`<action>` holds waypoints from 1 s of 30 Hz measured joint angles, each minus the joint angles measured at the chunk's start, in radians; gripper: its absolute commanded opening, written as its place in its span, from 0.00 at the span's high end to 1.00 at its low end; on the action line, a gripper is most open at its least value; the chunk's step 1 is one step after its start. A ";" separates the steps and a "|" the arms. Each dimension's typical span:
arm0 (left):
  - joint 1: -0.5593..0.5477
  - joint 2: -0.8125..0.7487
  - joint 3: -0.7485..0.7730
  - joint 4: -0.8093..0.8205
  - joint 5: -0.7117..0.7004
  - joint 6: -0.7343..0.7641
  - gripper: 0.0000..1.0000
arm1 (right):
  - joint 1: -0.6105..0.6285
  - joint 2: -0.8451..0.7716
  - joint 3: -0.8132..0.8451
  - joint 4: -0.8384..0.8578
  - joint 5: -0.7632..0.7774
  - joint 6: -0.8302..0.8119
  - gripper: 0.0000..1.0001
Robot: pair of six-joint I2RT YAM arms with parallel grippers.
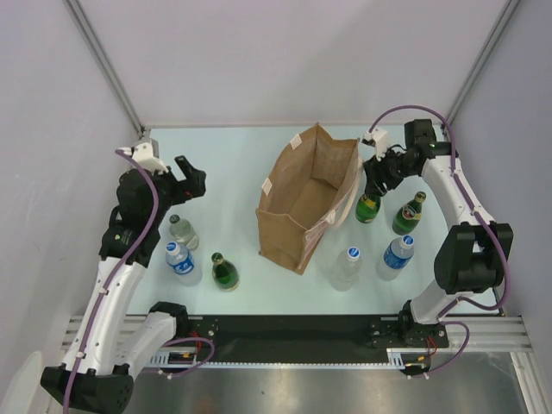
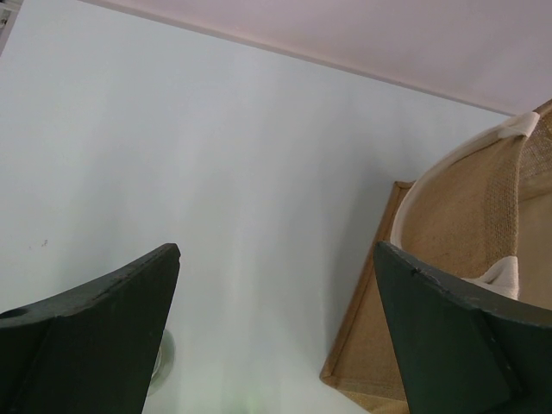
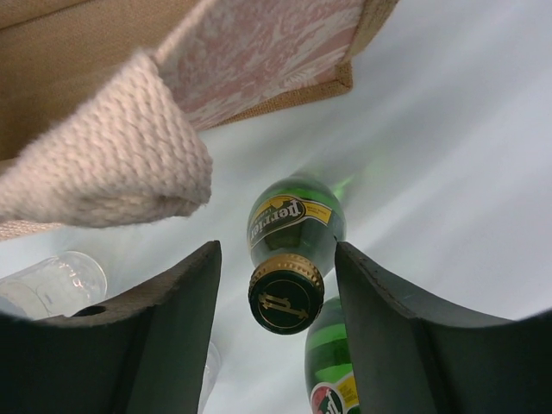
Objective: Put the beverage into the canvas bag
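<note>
The green bottle is stood on the bench, just right of the bag. Its cap is flanked by the right claw, held apart; a small gap seems to be left on each side. The left claw is spread wide, left of the bag.

Beverage right of canvas bag

- Top camera is looking down on bag.
- Left wrist is seeing bag beside its right jaw.
- Right wrist is looking closely at bottle between jaws.
</note>
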 measured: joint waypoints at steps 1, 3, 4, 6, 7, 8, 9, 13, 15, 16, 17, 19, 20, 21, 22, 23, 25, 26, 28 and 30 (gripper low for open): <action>0.000 0.002 0.000 0.000 0.000 0.000 0.00 | -0.001 0.000 -0.002 0.000 0.000 0.000 0.44; 0.000 0.008 0.000 0.000 0.000 0.000 0.00 | -0.002 0.000 -0.007 0.000 0.001 0.002 0.46; 0.000 0.010 0.000 0.000 0.000 0.000 0.00 | -0.002 0.000 -0.008 -0.001 0.002 0.002 0.47; 0.000 0.011 0.000 0.000 0.000 0.000 0.00 | -0.002 0.000 -0.008 -0.001 0.004 0.003 0.52; 0.000 0.012 0.000 0.000 0.000 0.000 0.00 | -0.003 0.000 -0.008 0.000 0.004 0.003 0.57; 0.000 0.013 0.000 0.001 0.000 0.000 0.00 | -0.003 0.000 -0.008 0.000 0.004 0.003 0.60; 0.000 0.013 0.000 0.000 0.000 0.000 0.00 | -0.003 0.000 -0.008 0.003 0.006 0.002 0.65; 0.000 0.014 0.000 0.000 0.000 0.000 0.00 | -0.005 -0.002 -0.008 0.019 0.014 -0.003 0.90; 0.000 0.014 0.000 0.000 0.000 0.000 0.00 | -0.005 -0.004 -0.008 0.018 0.016 -0.004 0.97; 0.000 0.014 0.000 0.000 0.000 0.000 0.00 | -0.005 -0.005 -0.008 0.018 0.018 -0.004 1.00; 0.000 0.014 0.000 0.000 0.000 0.000 0.00 | -0.005 -0.006 -0.008 0.018 0.022 -0.003 1.00; 0.000 0.014 0.000 0.000 0.000 0.000 0.00 | -0.005 -0.010 -0.008 0.016 0.030 0.006 1.00; 0.000 0.014 0.000 0.000 0.001 0.000 0.00 | -0.006 -0.012 -0.008 0.015 0.032 0.012 1.00; 0.000 0.014 0.001 0.000 0.001 0.000 0.00 | -0.006 -0.015 -0.008 0.013 0.035 0.022 1.00; 0.000 0.014 0.001 0.000 0.003 -0.001 0.00 | -0.008 -0.019 -0.007 0.011 0.039 0.033 1.00; 0.000 0.014 0.003 0.000 0.007 -0.002 0.00 | -0.011 -0.023 0.000 0.006 0.043 0.047 1.00; 0.000 0.017 0.013 0.000 0.014 -0.007 0.00 | -0.017 -0.028 0.026 -0.009 0.053 0.072 1.00; 0.000 0.020 0.021 0.000 0.025 -0.008 0.01 | -0.020 -0.028 0.053 -0.023 0.060 0.086 1.00; 0.000 0.031 0.044 0.002 0.045 -0.009 0.00 | -0.032 -0.030 0.115 -0.038 0.069 0.111 1.00; 0.000 0.043 0.068 0.006 0.067 -0.011 0.00 | -0.047 -0.032 0.184 -0.047 0.076 0.134 1.00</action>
